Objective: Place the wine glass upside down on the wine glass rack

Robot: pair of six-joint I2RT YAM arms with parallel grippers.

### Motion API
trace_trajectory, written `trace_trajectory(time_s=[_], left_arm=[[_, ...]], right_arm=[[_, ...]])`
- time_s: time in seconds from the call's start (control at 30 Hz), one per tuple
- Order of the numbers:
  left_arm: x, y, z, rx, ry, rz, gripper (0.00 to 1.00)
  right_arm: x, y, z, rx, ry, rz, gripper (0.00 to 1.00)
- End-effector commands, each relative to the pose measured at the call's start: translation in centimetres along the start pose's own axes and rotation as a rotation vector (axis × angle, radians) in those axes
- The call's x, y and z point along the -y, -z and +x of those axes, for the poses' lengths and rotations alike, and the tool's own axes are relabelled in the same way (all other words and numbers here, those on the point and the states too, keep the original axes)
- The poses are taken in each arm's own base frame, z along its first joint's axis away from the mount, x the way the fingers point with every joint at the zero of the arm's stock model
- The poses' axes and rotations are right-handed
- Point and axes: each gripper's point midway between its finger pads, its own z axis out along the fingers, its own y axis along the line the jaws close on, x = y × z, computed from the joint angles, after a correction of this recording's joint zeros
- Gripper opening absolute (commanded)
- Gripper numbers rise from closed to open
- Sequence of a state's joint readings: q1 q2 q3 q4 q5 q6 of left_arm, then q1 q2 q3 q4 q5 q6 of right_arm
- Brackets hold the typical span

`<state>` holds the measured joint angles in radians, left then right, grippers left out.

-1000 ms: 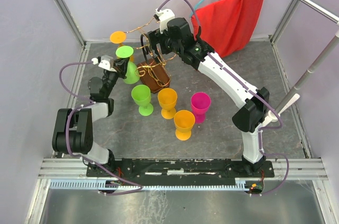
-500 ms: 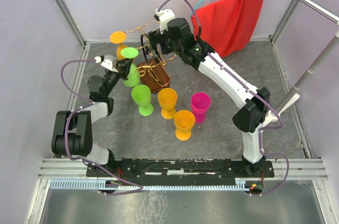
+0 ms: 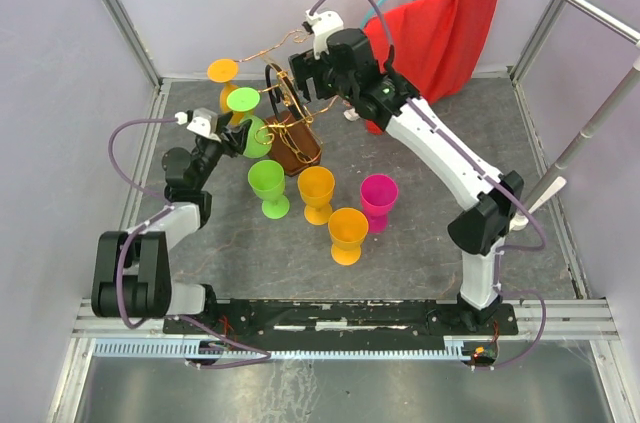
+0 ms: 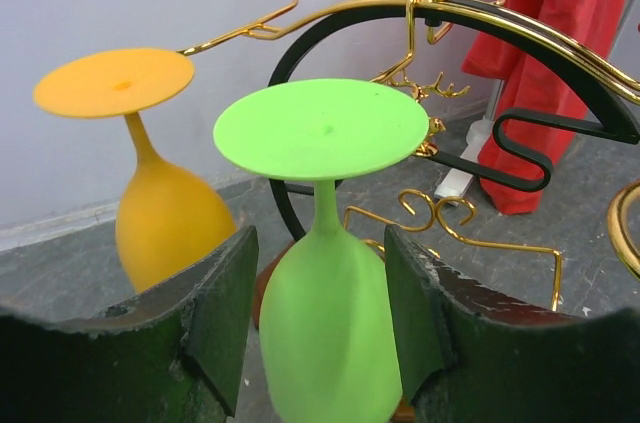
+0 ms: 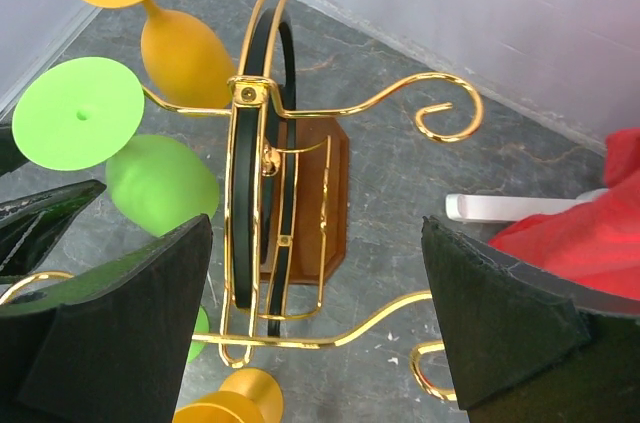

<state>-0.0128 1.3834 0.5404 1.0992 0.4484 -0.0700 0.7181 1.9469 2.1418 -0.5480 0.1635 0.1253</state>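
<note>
The gold wire wine glass rack (image 3: 283, 103) stands on its brown wooden base (image 3: 296, 146) at the back of the table. An orange glass (image 3: 222, 71) hangs upside down on its left scroll arm. A green wine glass (image 3: 246, 118) is upside down beside it, foot up; the wire under its foot is hidden. My left gripper (image 4: 320, 288) is open, and its fingers (image 4: 222, 313) flank the green bowl (image 4: 325, 343) with a gap on each side. My right gripper (image 5: 320, 313) is open wide and empty above the rack (image 5: 258, 143).
Several glasses stand upright on the table in front of the rack: green (image 3: 268, 186), orange (image 3: 316, 191), orange (image 3: 347, 233) and magenta (image 3: 379, 200). A red cloth (image 3: 440, 33) hangs at the back right. Walls close in on the left and at the back.
My right gripper has lifted up and to the right, away from the rack top. My left arm has shifted slightly; the green glass stays upside down by the rack.
</note>
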Motion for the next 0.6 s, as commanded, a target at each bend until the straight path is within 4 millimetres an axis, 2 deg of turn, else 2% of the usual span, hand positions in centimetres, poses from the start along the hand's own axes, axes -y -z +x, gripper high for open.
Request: trace_trajectory(time_s=[0.0,0.13,0.23,0.33,0.57], left_arm=[[-1.0,1.5,-0.6,-0.045,-0.05,-0.078,0.61],[-1.0,2.6,-1.0,-0.087,-0.024,-0.112,0.63],[-0.8,3.6,-0.9,-0.142,0.001,-0.129,0.64],[-0.8,4.7,-1.0,-0.193,0.015,-0.156,0.66],[-3.4,6.4,-2.9,-0.315,0.045,-0.347,0.74]], right_arm=[[2.2,4.4,-3.3,0.064,-0.035,0.046,0.93],[3.8,5.8,-2.1,0.02,-0.066,0.063,0.93],[4.3,7.2,-1.6,-0.006,-0.081,0.041,0.93],[3.6,8.3,-0.6,-0.047,-0.061,-0.021,0.91],[0.9,10.6,1.2,-0.123,-0.01,-0.183,0.85]])
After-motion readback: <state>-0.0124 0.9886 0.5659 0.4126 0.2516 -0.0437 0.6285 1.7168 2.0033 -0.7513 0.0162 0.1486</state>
